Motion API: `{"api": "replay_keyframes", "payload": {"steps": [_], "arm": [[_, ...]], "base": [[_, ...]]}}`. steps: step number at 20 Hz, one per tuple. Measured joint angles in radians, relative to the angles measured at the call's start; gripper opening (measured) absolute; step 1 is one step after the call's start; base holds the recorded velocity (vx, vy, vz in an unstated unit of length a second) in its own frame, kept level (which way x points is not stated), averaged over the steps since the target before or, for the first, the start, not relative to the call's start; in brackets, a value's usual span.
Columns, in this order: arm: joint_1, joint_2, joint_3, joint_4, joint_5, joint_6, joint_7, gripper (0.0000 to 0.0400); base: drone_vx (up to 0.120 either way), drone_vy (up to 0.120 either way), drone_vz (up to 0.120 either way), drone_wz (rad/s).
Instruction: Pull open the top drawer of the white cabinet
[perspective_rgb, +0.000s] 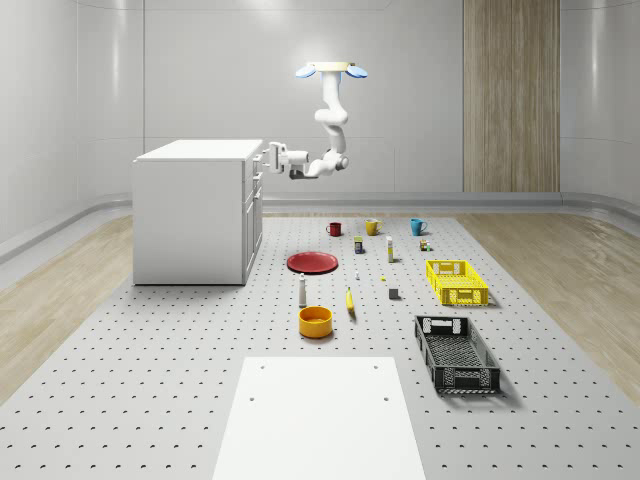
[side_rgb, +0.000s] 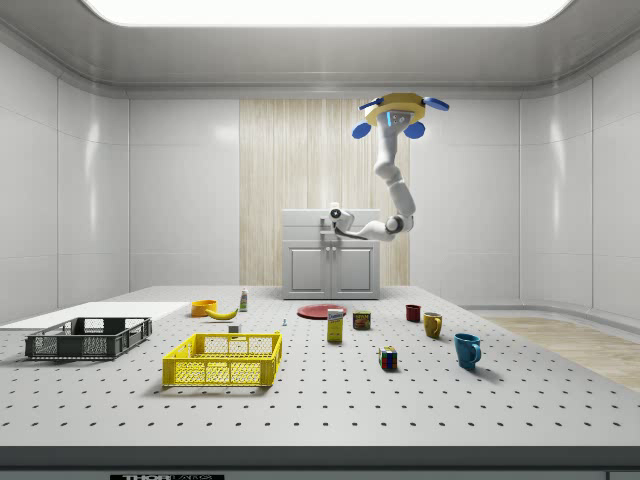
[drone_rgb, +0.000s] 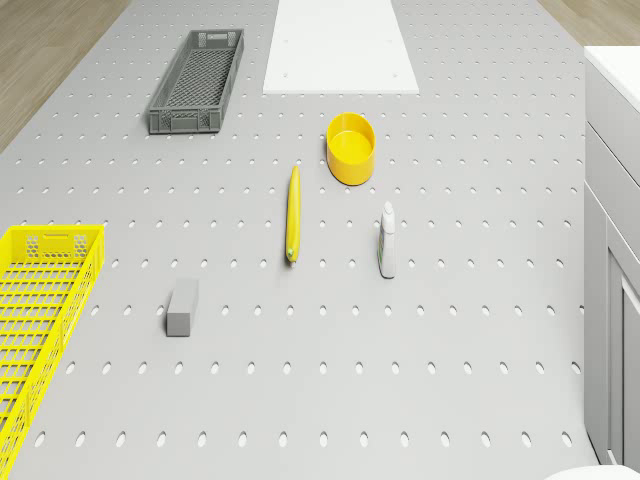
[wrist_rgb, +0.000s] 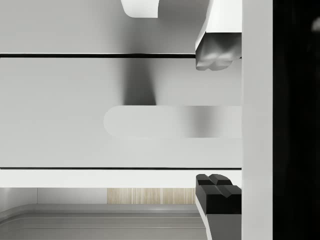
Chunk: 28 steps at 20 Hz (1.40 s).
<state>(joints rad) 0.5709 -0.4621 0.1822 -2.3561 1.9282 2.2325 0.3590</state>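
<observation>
The white cabinet (perspective_rgb: 190, 215) stands at the whole-scene view's left, and its top drawer (perspective_rgb: 256, 161) looks flush with the front. My drone (perspective_rgb: 331, 70) hovers high in front of the cabinet, with the arm bent down toward that drawer. The gripper (perspective_rgb: 268, 157) is at the drawer face, also seen in the side view (side_rgb: 335, 215). In the wrist view the gripper (wrist_rgb: 216, 121) is open, with one fingertip (wrist_rgb: 215, 55) on each side of the drawer's pale bar handle (wrist_rgb: 165, 121). Gaps remain between the fingertips and the handle.
On the pegboard floor in front of the cabinet lie a red plate (perspective_rgb: 313, 262), a yellow bowl (perspective_rgb: 315, 321), a banana (perspective_rgb: 350, 301), a small bottle (perspective_rgb: 302, 291) and three mugs (perspective_rgb: 372, 227). A yellow crate (perspective_rgb: 456, 281) and a dark crate (perspective_rgb: 456, 352) sit farther right.
</observation>
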Motion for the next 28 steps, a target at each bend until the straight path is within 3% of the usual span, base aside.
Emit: {"api": "replay_keyframes", "payload": {"steps": [28], "arm": [[-0.082,0.06,0.121,0.065,0.054,0.02,-0.012,0.0305]], "base": [[0.0,0.0,0.0,0.0]]}}
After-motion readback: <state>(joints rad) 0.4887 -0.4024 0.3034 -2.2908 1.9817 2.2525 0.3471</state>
